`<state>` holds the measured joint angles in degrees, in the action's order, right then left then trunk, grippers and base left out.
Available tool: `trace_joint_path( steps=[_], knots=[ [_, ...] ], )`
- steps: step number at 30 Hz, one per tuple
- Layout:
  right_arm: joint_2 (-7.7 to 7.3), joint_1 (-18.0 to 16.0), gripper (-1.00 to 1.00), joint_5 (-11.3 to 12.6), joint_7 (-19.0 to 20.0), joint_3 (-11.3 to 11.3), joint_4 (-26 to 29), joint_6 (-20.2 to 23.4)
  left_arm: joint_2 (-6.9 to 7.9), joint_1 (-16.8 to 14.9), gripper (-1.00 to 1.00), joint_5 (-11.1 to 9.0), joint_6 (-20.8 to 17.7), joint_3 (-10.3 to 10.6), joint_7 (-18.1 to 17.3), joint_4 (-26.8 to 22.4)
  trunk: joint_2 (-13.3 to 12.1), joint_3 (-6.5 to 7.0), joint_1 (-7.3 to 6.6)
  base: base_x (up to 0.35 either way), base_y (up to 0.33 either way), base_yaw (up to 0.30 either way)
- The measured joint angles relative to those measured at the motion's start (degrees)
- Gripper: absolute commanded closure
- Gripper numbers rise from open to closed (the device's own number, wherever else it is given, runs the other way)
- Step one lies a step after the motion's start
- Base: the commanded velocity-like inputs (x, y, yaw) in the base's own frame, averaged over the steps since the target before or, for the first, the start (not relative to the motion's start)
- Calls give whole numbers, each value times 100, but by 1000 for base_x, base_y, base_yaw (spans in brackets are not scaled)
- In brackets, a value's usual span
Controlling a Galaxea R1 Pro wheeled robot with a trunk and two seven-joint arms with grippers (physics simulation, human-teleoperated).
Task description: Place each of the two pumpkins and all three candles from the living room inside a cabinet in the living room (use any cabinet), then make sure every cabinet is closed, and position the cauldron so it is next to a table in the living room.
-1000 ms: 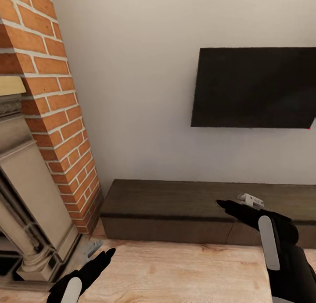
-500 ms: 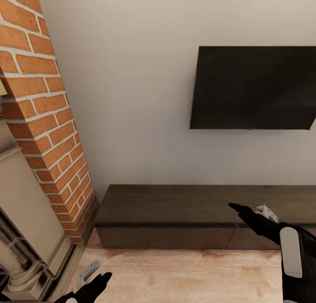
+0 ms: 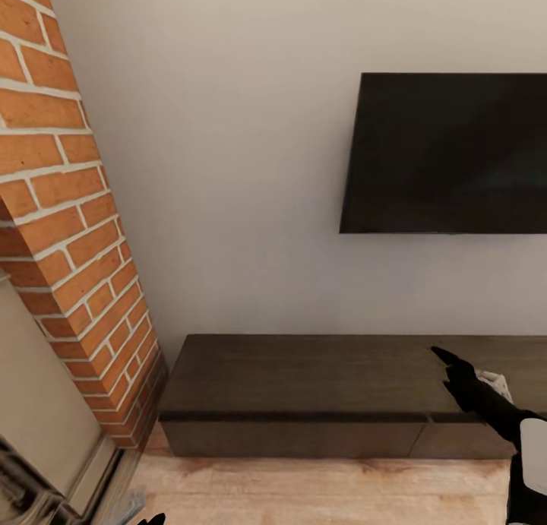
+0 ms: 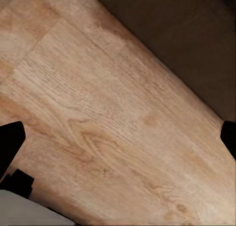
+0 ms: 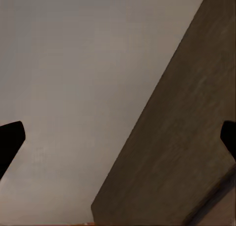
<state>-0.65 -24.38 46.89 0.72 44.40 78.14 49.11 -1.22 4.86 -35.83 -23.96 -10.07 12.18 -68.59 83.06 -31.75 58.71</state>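
The cabinet (image 3: 304, 381) is a long, low, dark brown unit against the white wall, and its fronts look shut. My right gripper (image 3: 465, 371) hovers over the right part of the cabinet top, open and holding nothing. In the right wrist view its dark fingertips (image 5: 10, 140) stand wide apart over the cabinet top (image 5: 196, 137) and the wall. My left gripper (image 4: 118, 140) is open above the wooden floor, with the cabinet front (image 4: 196, 44) beyond it. The pumpkins, candles and cauldron are out of view.
A red brick chimney (image 3: 68, 229) with a beige fireplace surround (image 3: 38, 403) stands close on the left. A black TV screen (image 3: 448, 153) hangs on the wall above the cabinet. Light wooden floor (image 3: 319, 491) lies in front of the cabinet.
The camera has moved, so the fireplace slid left and the cabinet sits lower in the picture. My left arm has dropped almost out of the head view; the right gripper shows farther right and lower.
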Motion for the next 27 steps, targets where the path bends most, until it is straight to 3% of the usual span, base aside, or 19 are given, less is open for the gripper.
trace_joint_path(
  steps=[4, 8, 11, 13, 15, 18, 19, 21, 27],
  knots=[
    [53, 44, -100, 526, 1, 268, 395, 13, 21, 41, -100, -4, 35, 14, -2, 291, -1, 1, 1, 43, 38, 0],
    [60, 122, -100, 708, 0, 319, 552, 49, 31, 48, -100, 12, 57, 5, -10, 356, -1, 0, 1, 8, 215, 0],
    [6, 114, -100, 978, 15, 344, -101, 59, 41, 132, -100, -13, 63, -29, -17, 330, -1, 0, 2, 2, 253, 0],
    [-116, 77, -100, 1340, 60, 340, -567, 41, 57, 223, -100, -28, 56, -75, -13, 287, -1, 0, 2, 1, 123, 0],
    [-163, 72, -100, 1443, 89, 339, -643, 36, 65, 236, -100, -39, 51, -118, -10, 284, -1, 0, 2, 0, 81, 0],
    [-295, 61, -100, 1730, 230, 337, -829, 20, 51, 269, -100, -206, 17, -540, -3, 288, -1, 0, 2, 0, 39, 0],
    [-329, 59, -100, 1801, 272, 336, -896, 14, 44, 279, -100, -399, -41, -784, -6, 272, 38, -17, 23, 0, 21, 0],
    [-360, 56, -100, 1869, 304, 333, -958, 9, 65, 287, -100, -674, -179, -1017, -7, 268, 118, -53, 67, 0, 12, 0],
    [-385, 61, -100, 1919, 330, 328, -1034, -3, 78, 280, -100, -944, -308, -1230, -1, 388, 359, -161, 199, 0, 4, 0]
  ],
)
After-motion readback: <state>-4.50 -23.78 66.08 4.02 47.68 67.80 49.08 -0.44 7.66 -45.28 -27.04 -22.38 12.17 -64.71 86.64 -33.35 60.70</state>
